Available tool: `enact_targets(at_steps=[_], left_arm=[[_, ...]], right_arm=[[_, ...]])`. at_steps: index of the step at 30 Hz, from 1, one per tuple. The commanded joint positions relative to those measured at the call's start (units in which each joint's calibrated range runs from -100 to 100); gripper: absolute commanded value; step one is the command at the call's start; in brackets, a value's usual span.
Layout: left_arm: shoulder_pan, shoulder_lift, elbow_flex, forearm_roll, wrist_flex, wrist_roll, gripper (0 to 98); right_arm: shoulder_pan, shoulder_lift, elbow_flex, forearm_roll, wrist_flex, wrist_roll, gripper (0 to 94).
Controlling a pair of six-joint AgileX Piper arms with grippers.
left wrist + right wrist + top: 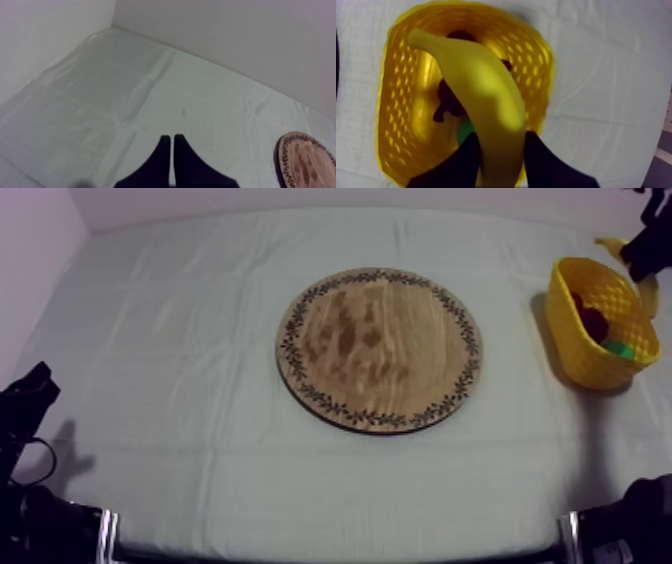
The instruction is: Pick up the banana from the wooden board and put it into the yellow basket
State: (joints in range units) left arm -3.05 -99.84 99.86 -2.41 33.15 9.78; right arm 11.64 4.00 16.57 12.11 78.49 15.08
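holding the banana (486, 95) over the yellow basket (401, 100) by the counter's (180, 398) right edge
gripping its middle with the right hand (501, 142): smooth, curved, plain yellow, tip above a small red fruit (594, 323) in the basket. resting the left hand (171, 137) pressed together, grasping nothing, near the front left corner.

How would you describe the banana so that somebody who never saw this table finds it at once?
Start at the round wooden board, then look to the yellow basket at the right side. Above it the right hand grips the banana: long, curved, yellow, unlike the dark red piece and green piece inside.
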Motion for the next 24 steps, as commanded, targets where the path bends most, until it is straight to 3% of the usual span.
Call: enact_targets(at_steps=[1,7,11,20,24], left_arm=[[-0.02,0.02,0.03,-0.01,-0.01,0.01,0.1],[-0.02,0.02,0.03,-0.01,-0.01,0.01,0.1],[-0.02,0.02,0.03,-0.01,-0.01,0.01,0.1],[-0.02,0.02,0.03,-0.01,-0.01,0.01,0.1],[-0.02,0.02,0.03,-0.01,-0.01,0.01,0.1]], right_arm=[[-0.26,1.79,1.72,0.34,-0.49,-0.64,26.4],[-0.94,6.64,6.05,1.17,-4.53,-3.23,27.8],[-1.21,9.12,8.60,1.86,-8.07,-4.54,34.1],[-0.56,10.90,7.06,2.26,-9.26,-7.61,70.3],[-0.30,9.47,7.83,1.97,-9.25,-8.04,81.0]])
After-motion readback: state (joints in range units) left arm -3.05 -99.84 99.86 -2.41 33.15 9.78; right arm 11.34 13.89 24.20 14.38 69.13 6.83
